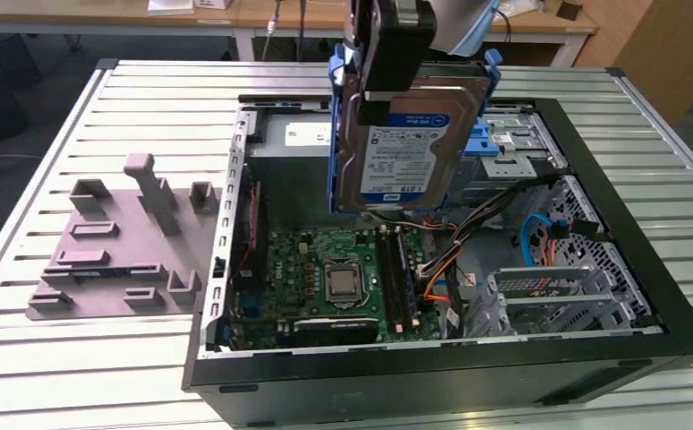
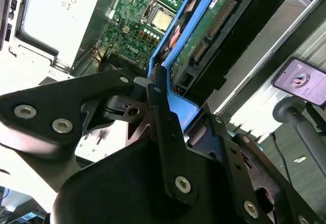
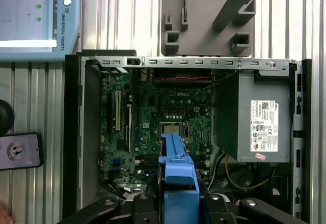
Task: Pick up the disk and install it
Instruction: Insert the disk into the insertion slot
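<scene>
In the exterior view I see the computer case (image 1: 442,376) mid-frame on the bench (image 1: 84,385), the fixture plate (image 1: 96,269) at its left, the disk (image 1: 400,157) above it.

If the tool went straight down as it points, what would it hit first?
Likely the motherboard, near its processor socket; the disk shut in the tool hangs on edge over it, so the disk's lower edge would land first. Depth is unclear.

disk (image 3: 177,175) edge-on over mobo (image 3: 153,107), psu (image 3: 244,117) beside; jaws prob. clamp it
</scene>
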Motion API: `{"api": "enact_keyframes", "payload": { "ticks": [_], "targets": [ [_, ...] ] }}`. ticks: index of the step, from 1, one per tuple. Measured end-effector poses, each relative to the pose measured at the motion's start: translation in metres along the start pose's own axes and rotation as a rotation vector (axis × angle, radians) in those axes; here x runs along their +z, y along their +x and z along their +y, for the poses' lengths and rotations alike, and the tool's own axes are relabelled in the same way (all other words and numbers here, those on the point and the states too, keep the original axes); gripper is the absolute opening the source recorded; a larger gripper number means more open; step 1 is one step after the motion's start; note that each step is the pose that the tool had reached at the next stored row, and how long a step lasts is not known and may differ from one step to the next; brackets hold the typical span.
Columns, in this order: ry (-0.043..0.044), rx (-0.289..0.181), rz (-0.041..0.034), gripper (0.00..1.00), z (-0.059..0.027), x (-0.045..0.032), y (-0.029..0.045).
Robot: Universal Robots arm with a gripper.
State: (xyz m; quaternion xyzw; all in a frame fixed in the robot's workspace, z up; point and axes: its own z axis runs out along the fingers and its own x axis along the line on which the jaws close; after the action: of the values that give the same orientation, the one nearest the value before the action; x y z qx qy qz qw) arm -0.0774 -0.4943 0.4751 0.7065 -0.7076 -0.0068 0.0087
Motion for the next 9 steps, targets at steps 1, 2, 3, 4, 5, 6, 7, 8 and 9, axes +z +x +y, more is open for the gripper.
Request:
{"api": "enact_keyframes", "payload": {
  "ticks": [1, 2, 3, 4, 5, 6, 7, 8, 9],
  "targets": [
    [0.0000, 0.000, 0.0000, 0.36, 0.0000, 0.0000, 0.0006],
    [0.0000, 0.000, 0.0000, 0.36, 0.0000, 0.0000, 0.0011],
    [0.0000, 0.000, 0.0001, 0.36, 0.0001, 0.0000, 0.0016],
    [0.0000, 0.000, -0.0001, 0.36, 0.0000, 0.0000, 0.0021],
    [0.0000, 0.000, 0.0000, 0.36, 0.0001, 0.0000, 0.0025],
    [0.0000, 0.000, 0.0000, 0.36, 0.0000, 0.0000, 0.0029],
    [0.0000, 0.000, 0.0000, 0.36, 0.0001, 0.0000, 0.0033],
    [0.0000, 0.000, -0.0001, 0.36, 0.0001, 0.0001, 0.0037],
    [-0.0001, 0.000, 0.0000, 0.36, 0.0001, 0.0000, 0.0040]
  ]
}}
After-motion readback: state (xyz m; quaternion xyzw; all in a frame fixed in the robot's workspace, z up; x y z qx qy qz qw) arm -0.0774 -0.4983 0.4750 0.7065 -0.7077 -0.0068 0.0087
